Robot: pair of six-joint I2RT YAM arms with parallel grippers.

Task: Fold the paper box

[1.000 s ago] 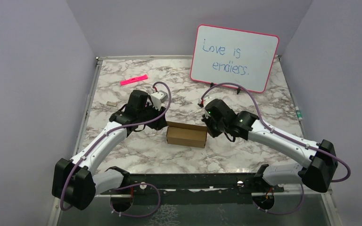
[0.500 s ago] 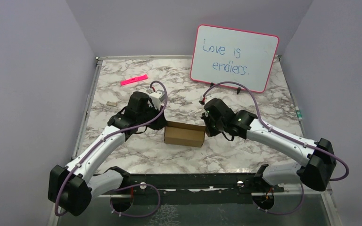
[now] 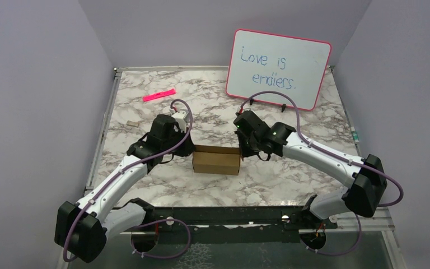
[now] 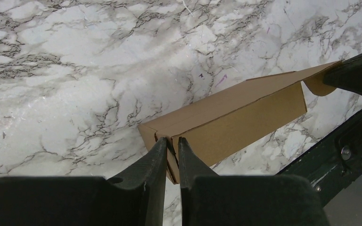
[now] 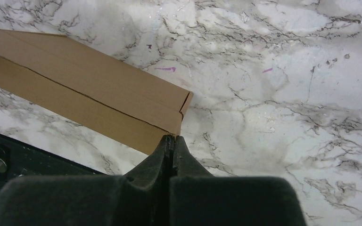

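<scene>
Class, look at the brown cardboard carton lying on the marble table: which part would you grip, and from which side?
Grip the brown cardboard carton by the thin flap at one short end, coming in along its long axis. The body lies flat and looks too broad for a claw, while the flap edge stands upright and thin. The left claw is closed on that end.

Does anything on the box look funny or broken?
Nothing looks broken. One rounded flap at the far end of the paper box, as the left wrist camera sees it, sticks out loose instead of being tucked in, so that end looks unfinished.
</scene>
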